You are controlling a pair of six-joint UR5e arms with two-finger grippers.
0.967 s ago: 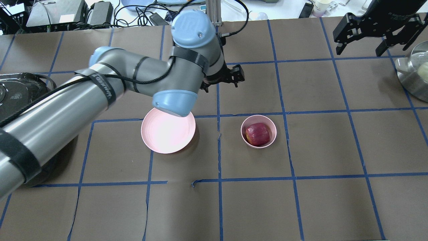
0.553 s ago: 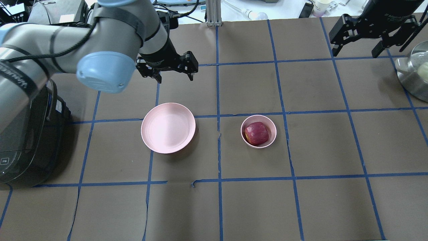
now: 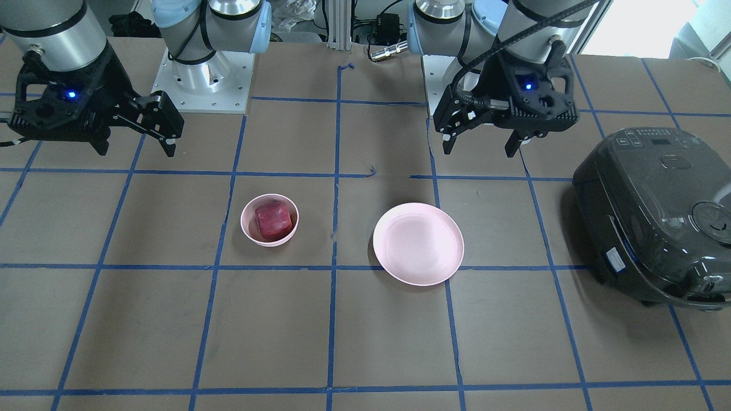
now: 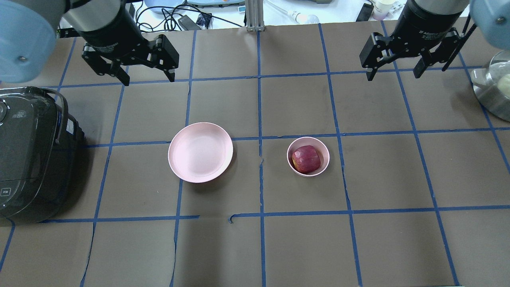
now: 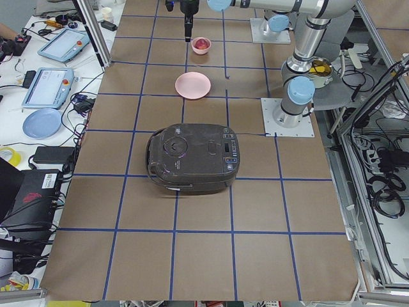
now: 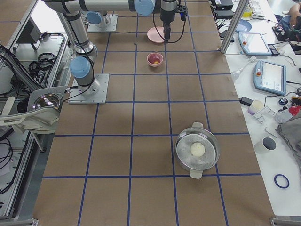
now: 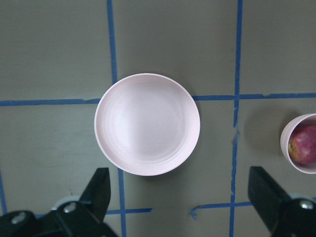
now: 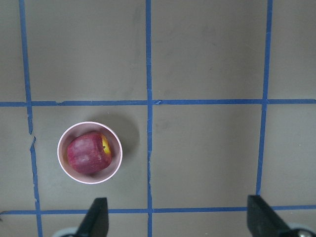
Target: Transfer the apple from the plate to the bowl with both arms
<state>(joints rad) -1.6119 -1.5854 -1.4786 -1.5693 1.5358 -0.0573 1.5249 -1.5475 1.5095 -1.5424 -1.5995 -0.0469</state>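
Note:
The dark red apple lies inside the small deep pink bowl, right of centre. The wide pink plate stands empty to its left. My left gripper is open and empty, raised beyond the plate at the far left. My right gripper is open and empty, raised at the far right, beyond the bowl. The left wrist view looks down on the plate, with the apple at its right edge. The right wrist view shows the apple in the bowl.
A black rice cooker stands on the table's left half, close to the plate. A steel pot with a glass lid stands at the far right edge. Blue tape lines mark a grid on the brown table.
My left arm has swung away from above the plate, back and to the left, with its gripper open. My right gripper has shifted slightly left. The apple has stayed in the bowl.

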